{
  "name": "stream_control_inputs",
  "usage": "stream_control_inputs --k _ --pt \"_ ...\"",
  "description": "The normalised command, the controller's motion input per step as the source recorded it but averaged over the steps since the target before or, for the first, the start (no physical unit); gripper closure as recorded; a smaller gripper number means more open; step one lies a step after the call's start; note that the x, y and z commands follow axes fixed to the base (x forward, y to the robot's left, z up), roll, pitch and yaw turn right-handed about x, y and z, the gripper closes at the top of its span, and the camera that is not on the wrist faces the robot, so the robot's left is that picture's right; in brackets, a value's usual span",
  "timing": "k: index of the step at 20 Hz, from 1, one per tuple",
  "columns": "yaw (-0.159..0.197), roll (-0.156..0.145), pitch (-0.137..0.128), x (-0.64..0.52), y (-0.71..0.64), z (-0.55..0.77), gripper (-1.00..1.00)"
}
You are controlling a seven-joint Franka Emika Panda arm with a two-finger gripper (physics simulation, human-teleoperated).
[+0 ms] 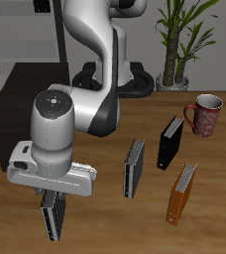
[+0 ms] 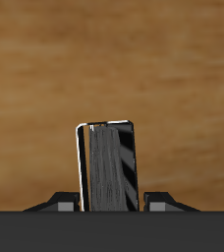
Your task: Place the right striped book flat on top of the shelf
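Behind the gripper (image 1: 54, 203), toward the table's back, the shelf (image 1: 26, 94) shows as a low matte-black box with a flat top, partly hidden by the arm. Directly under the gripper stands the right striped book (image 1: 54, 215), upright on the wooden table (image 1: 105, 223) near its front edge; only its lower part shows beneath the white gripper body. In the wrist view the book (image 2: 106, 167) rises between the two dark fingertips (image 2: 60, 201), its page edges showing grey, with a pale edge along one side and a glossy dark band along the other. The fingers sit close on either side of it, but whether they press on it cannot be told.

Beyond the gripper, farther along the table, a second striped book (image 1: 134, 167) stands upright. Past that stands a plain black book (image 1: 170, 142), and nearer the front edge an orange-brown book (image 1: 181, 191). Farther back sits a red patterned mug (image 1: 205, 114), and behind it a potted plant (image 1: 180, 40).
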Motion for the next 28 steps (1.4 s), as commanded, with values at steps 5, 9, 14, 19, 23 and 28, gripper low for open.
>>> stream_control_inputs --k 5,9,14,19,23,28 --pt "0.009 0.01 -0.019 -0.02 0.02 0.11 1.0" --pt "-0.007 -0.004 -0.03 -0.1 0.06 0.21 1.0" --pt "0.012 0.008 -0.057 -0.27 0.17 0.46 1.0" --pt "0.013 -0.004 -0.034 -0.32 0.18 0.48 1.0" --pt "0.023 0.029 -0.05 -0.39 0.2 0.39 1.0" --pt "-0.015 -0.004 -0.006 -0.27 0.05 0.33 1.0"
